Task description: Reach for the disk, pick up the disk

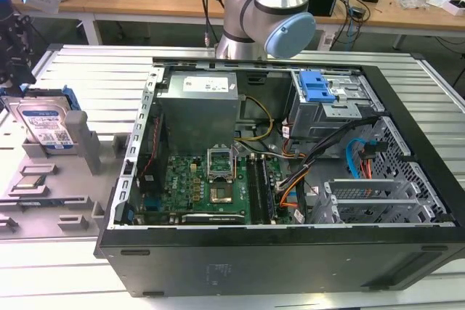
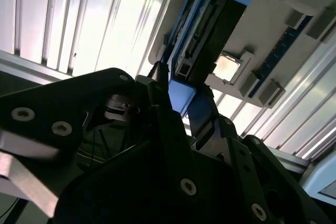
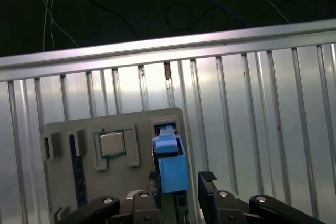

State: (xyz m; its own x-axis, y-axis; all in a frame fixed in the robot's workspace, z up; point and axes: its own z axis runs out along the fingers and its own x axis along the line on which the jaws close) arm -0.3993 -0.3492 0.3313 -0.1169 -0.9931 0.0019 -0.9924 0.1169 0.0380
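Note:
The disk [image 1: 45, 125] is a silver drive with a white-and-blue label and a blue bracket. It stands on edge in a grey fixture [image 1: 89, 144] at the exterior view's left. My gripper [image 1: 18, 78] hangs just above its top edge. In the first wrist view the disk's blue bracket [image 3: 171, 169] sits between my two black fingers [image 3: 208, 178]. The gripper [image 3: 179, 181] is open, with a gap still showing on one side. In the second wrist view the disk [image 2: 207, 35] appears edge-on beyond the fingers.
A small silver CPU chip [image 3: 112, 144] lies in a pocket of the fixture [image 3: 63, 129] beside the disk. An open computer case [image 1: 276, 179] with a blue caddy [image 1: 316, 86] fills the middle of the ribbed metal table [image 1: 94, 70]. The arm's base [image 1: 265, 12] stands behind the case.

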